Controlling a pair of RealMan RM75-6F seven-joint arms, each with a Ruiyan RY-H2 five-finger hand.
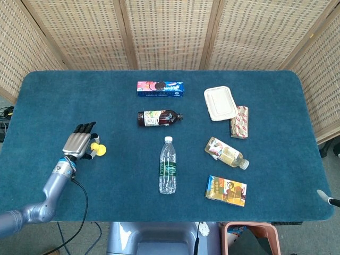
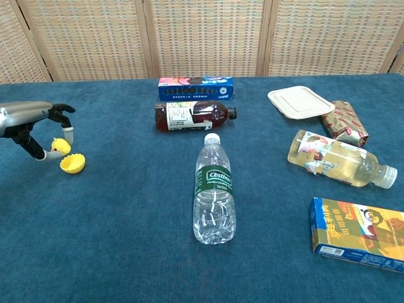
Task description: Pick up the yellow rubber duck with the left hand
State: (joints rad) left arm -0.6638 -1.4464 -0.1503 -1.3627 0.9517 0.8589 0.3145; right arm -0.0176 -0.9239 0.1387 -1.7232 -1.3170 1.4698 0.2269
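Hanging over the left side of the blue cloth-covered bench (image 1: pixel 64 95) in the head view, the silver left hand (image 1: pixel 78 144) has its dark fingers (image 1: pixel 85 127) curled down, a yellow bit showing at its right edge just beside a small yellow cup-shaped piece (image 1: pixel 99 150) on the cloth. In the chest view, the left hand (image 2: pixel 28 120) pinches the small yellow rubber duck (image 2: pixel 59 147) between thumb and finger, lifted just above the yellow cup-shaped piece (image 2: pixel 72 164). A clear plastic water bottle (image 2: pixel 213 189) lies at centre. Only a fingertip of the right hand shows, at the right edge of the head view.
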